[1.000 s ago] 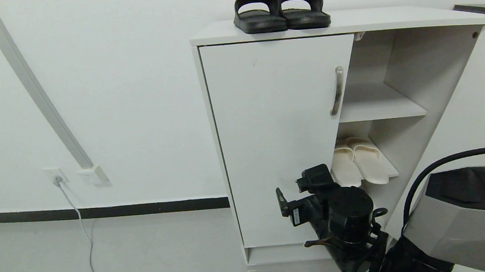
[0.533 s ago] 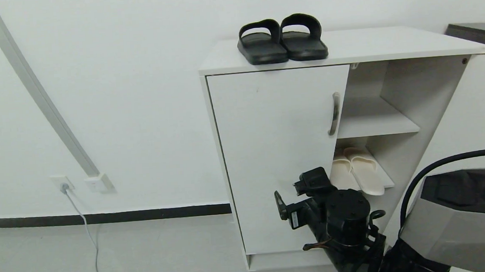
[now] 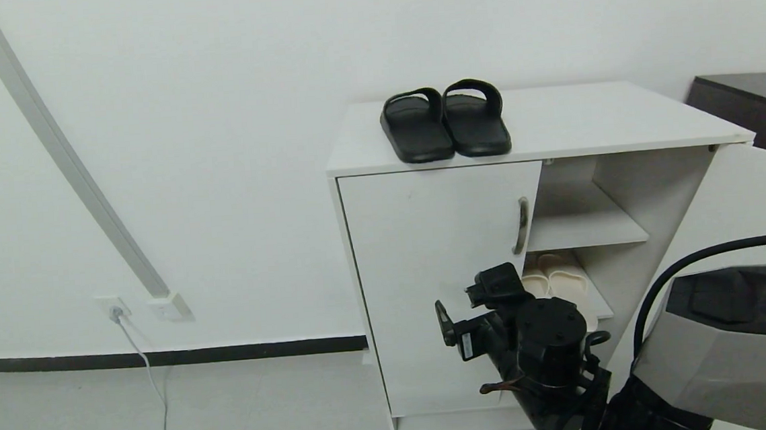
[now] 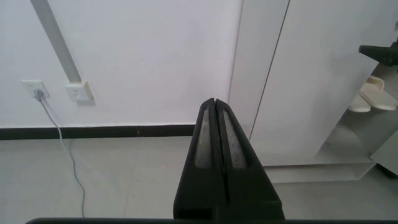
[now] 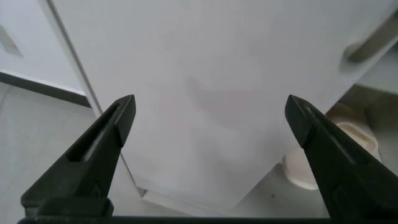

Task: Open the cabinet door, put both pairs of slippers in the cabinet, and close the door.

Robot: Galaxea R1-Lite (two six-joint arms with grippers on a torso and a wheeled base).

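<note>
A pair of black slippers stands side by side on top of the white cabinet. Its left door is shut, with a metal handle at its inner edge. The right door is swung out. Inside, a pair of cream slippers lies on the lower shelf, also seen in the wrist views. My right gripper hangs open and holding nothing, low in front of the shut left door. My left gripper is shut on nothing, out over the floor to the cabinet's left.
A grey cable duct runs slanting down the wall to a socket with a cable hanging to the floor. A dark piece of furniture stands to the right of the cabinet. Open tiled floor lies to the left.
The whole head picture has shifted downward, so the camera has moved up and now looks onto the cabinet's top. The slippers and doors have kept their places.
</note>
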